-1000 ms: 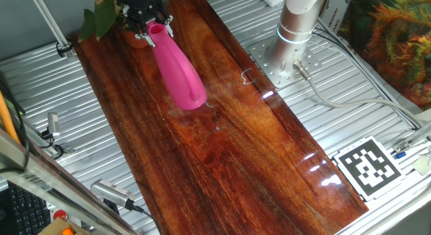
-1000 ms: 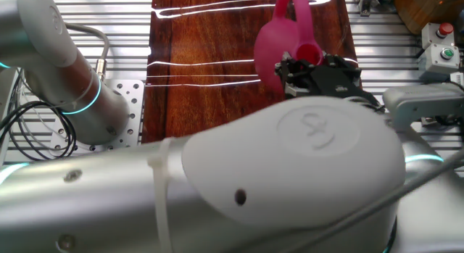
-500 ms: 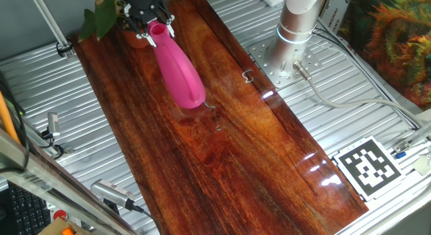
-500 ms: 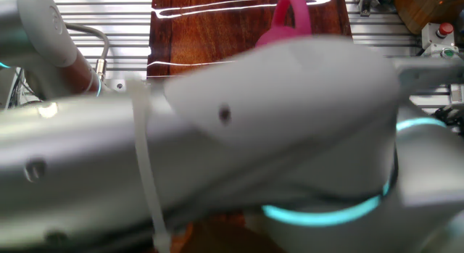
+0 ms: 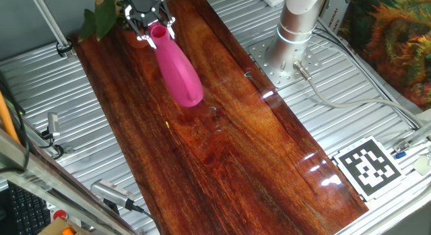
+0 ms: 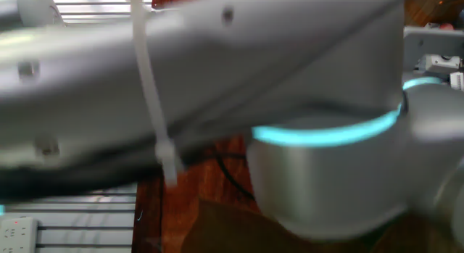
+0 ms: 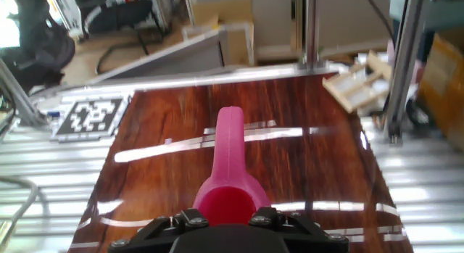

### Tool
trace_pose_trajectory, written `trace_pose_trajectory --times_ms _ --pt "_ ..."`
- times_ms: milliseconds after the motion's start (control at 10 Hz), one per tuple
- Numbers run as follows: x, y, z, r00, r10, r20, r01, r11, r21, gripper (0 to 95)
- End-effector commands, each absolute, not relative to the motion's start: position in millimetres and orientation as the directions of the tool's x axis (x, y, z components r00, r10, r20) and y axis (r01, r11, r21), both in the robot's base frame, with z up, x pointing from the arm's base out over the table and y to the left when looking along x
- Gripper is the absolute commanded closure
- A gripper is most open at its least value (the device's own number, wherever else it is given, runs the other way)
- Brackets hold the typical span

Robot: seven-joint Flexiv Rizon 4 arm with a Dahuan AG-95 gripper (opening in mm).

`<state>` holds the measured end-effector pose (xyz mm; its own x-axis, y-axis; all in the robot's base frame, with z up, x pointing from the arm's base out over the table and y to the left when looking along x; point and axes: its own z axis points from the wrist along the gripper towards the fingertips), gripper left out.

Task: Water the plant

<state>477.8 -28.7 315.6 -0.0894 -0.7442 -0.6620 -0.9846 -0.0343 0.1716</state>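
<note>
Item: pink watering can [image 5: 176, 70], plastic, long body lying tilted along the dark wooden tabletop [image 5: 222, 154], its round filling mouth raised toward 11 o'clock of the fixed view and its broad base pointing down-table toward 5 o'clock. Judged raised clear of the wood, though contact at the base cannot be ruled out from this angle

Item: gripper [image 5: 149, 23], black, two-fingered, clenched on the rim of the can's mouth. Grip at the mouth leaves the whole body free to swing and tip; judged a carrying hold taking the can toward the far corner for pouring. In the hand view the mouth sits directly under the black gripper body [image 7: 232, 235], with the can's looped handle [image 7: 230, 148] running away toward 12 o'clock

Item: the plant [image 5: 100, 16], a few broad dark-green leaves at the 11 o'clock corner of the table, just beside the gripper on its 9 o'clock side; pot partly hidden, leaves cut by the frame edge

Item: robot arm [image 6: 239, 86], fills the other fixed view, blurred, with a teal light ring; table largely hidden there

Item: square black-and-white fiducial marker [image 5: 368, 166], at 4 o'clock on the ribbed metal bench

Markings: no brand, label or readable writing on any item
</note>
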Motion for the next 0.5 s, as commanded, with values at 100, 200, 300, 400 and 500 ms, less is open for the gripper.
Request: trace_pose_trajectory --times_ms 100,200,300,400,500 --pt "476.6 -29.0 312.0 -0.115 -0.782 -0.612 -0.982 -0.001 0.187 95.0" --pt "476.4 -29.1 311.3 -0.127 -0.788 -0.602 -0.981 0.009 0.195 95.0" --pt "475.4 -29.1 309.2 -0.141 -0.810 -0.570 -0.979 0.028 0.203 95.0" --pt "474.5 -29.0 307.2 -0.156 -0.820 -0.551 -0.977 0.044 0.210 95.0" --pt "473.7 -29.1 304.8 -0.156 -0.833 -0.530 -0.977 0.049 0.209 95.0"
